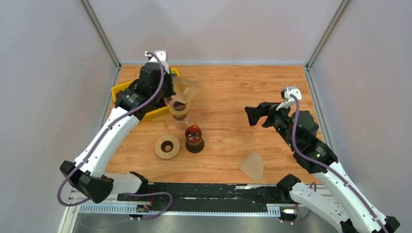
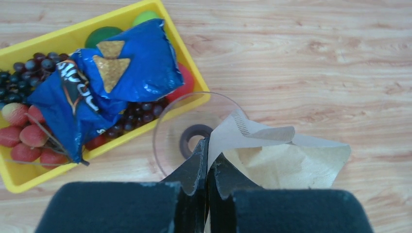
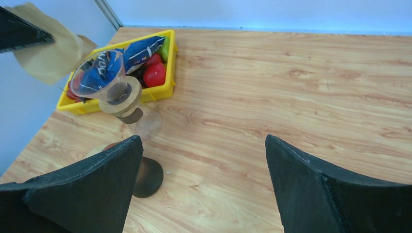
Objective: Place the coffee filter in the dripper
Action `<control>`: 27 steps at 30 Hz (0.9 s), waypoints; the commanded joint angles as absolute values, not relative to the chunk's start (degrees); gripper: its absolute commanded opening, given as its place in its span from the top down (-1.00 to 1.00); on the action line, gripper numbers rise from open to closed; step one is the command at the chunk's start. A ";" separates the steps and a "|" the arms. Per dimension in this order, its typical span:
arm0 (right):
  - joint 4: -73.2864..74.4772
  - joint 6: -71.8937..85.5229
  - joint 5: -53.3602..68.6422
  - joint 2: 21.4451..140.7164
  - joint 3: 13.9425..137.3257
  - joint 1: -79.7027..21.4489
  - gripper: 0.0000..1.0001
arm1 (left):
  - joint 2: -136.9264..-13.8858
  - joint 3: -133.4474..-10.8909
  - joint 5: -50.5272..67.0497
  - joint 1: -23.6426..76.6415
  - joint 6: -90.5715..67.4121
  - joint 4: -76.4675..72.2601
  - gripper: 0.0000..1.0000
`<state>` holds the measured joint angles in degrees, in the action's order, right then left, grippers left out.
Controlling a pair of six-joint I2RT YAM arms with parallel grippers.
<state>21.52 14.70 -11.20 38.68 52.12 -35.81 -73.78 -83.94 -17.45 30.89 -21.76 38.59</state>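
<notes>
Left pincer point(image 2: 209, 145) clamped on one filter point(image 2: 291, 160), single dripper point(image 2: 170, 141) just beyond its tips. Right pincer point(image 3: 203, 141) spread wide, empty; second filter point(image 1: 252, 166) lying well apart from it.

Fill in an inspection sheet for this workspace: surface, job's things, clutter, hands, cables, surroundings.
Surface: wooden tabletop, orange-brown grain.
Job's things: light-tan paper coffee filter held over clear ribbed cone dripper, not seated.
Clutter: yellow plastic tray of snacks; tan ring disc; dark red-brown piece with black base; second tan paper filter lying flat.
Hands: left hand shut on the coffee filter; right hand open, empty.
Cables: purple cable along each arm.
Surroundings: grey walls, metal corner posts.
</notes>
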 commanded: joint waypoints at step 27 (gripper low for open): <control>22.64 12.16 -15.50 36.55 51.10 -35.68 -1.00 | -82.90 -89.93 -7.60 20.13 -23.39 46.78 -0.66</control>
